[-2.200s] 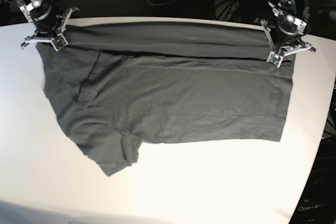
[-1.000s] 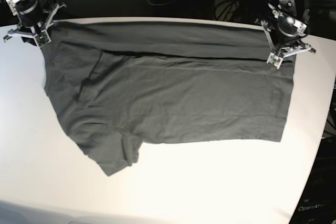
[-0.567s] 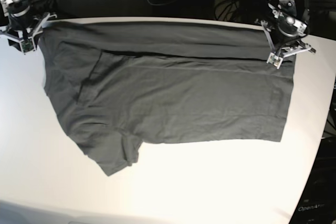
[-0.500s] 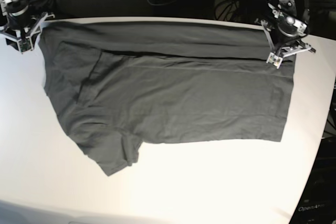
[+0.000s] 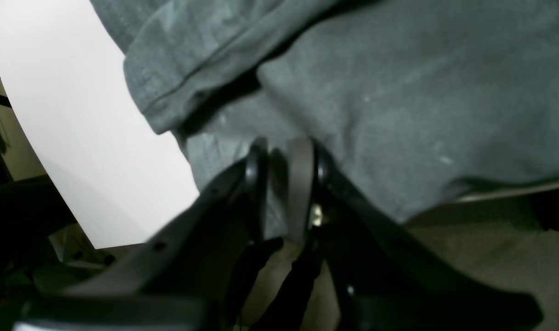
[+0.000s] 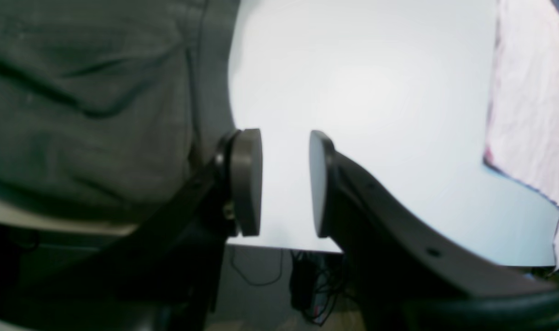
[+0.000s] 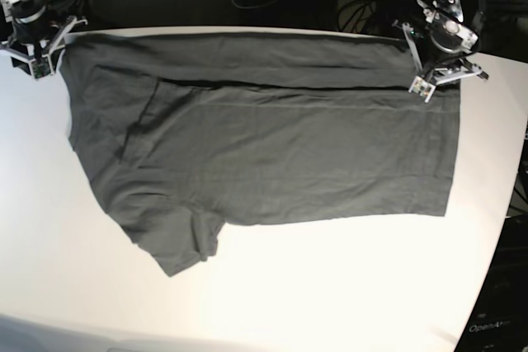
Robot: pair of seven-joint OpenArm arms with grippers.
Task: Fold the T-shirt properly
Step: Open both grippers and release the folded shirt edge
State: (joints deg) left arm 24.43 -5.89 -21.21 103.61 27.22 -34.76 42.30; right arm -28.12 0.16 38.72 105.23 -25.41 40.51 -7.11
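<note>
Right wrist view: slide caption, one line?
Right gripper open over the white table, beside the dark grey T-shirt's edge, nothing between its pads.

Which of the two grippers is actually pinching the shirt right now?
The left gripper, on the base view's right: its pads are closed on the T-shirt edge. The right gripper stands open over bare table.

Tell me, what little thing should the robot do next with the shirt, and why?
Probably the left gripper should open and let go. It is pinched shut on the T-shirt at its far corner, where the top strip already lies folded over. The right gripper is open over the bare table, beside the cloth, holding nothing.
</note>
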